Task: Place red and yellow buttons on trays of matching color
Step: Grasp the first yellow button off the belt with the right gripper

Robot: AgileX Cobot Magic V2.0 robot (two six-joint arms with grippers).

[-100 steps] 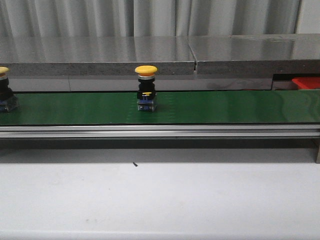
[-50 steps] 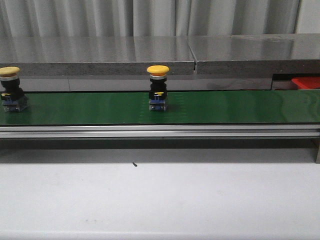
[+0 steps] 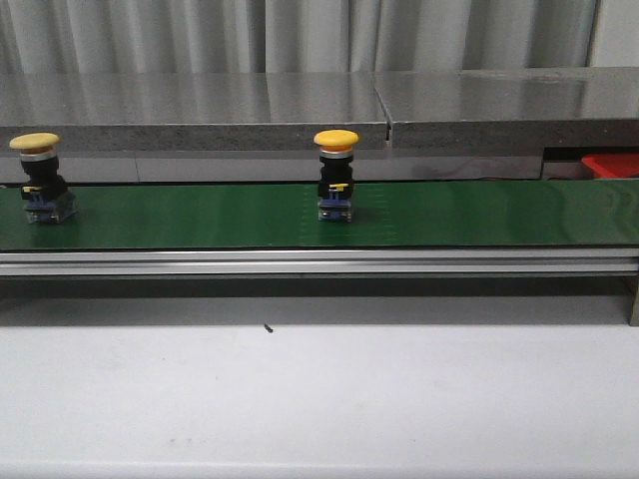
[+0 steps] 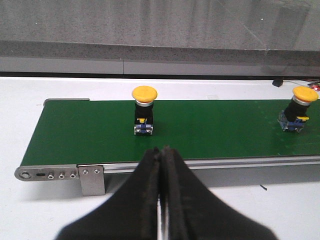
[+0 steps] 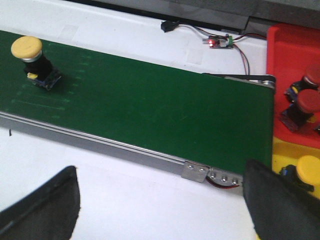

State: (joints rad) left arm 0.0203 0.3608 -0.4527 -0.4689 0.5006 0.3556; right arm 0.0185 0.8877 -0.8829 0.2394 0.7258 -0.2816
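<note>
Partly done: red buttons in red tray, one yellow button in yellow tray. Two yellow buttons left on green conveyor belt. Left tool closed, empty; right tool wide open, empty.

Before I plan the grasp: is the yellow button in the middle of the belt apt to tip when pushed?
Probably. The yellow button carries a wide mushroom cap over a narrow body, so it looks top-heavy. Its small base stands on the smooth green belt, so a low push may slide it, a high one tip it. It looks rigid, not floppy.

A lab or factory-style test cell: a green conveyor belt in an aluminium frame runs across a white table, with grey corrugated wall panels behind.
</note>
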